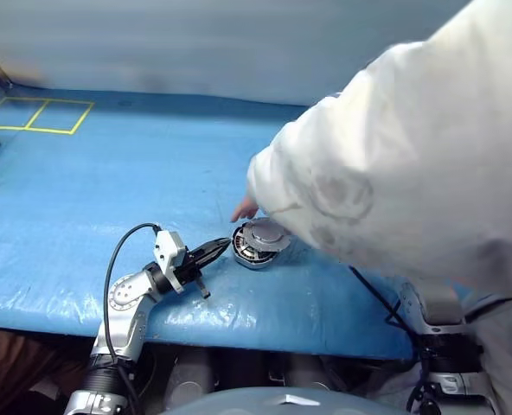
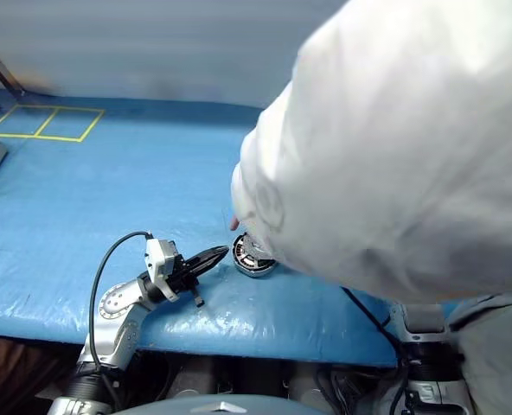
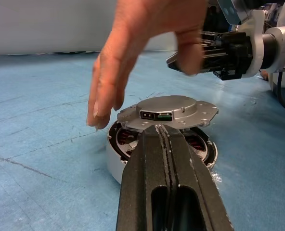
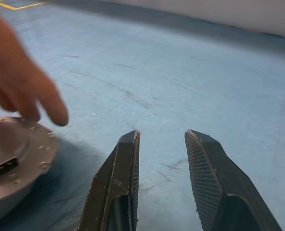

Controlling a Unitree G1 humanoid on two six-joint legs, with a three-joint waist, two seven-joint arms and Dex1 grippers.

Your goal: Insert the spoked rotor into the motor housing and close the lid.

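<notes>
Lid [image 3: 167,111] resting askew on housing [image 3: 117,161], hand [image 3: 133,53] above. Left pincer [image 1: 219,247] closed, empty, beside housing; right pincer [image 4: 161,139] parted, empty.

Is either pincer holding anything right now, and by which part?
Nothing. The left pincer is shut empty beside the motor housing; the right pincer is open over bare table.

Person's white sleeve [image 1: 394,164] hides right tool in head views, lid [image 3: 167,111] covers housing's centre
</notes>
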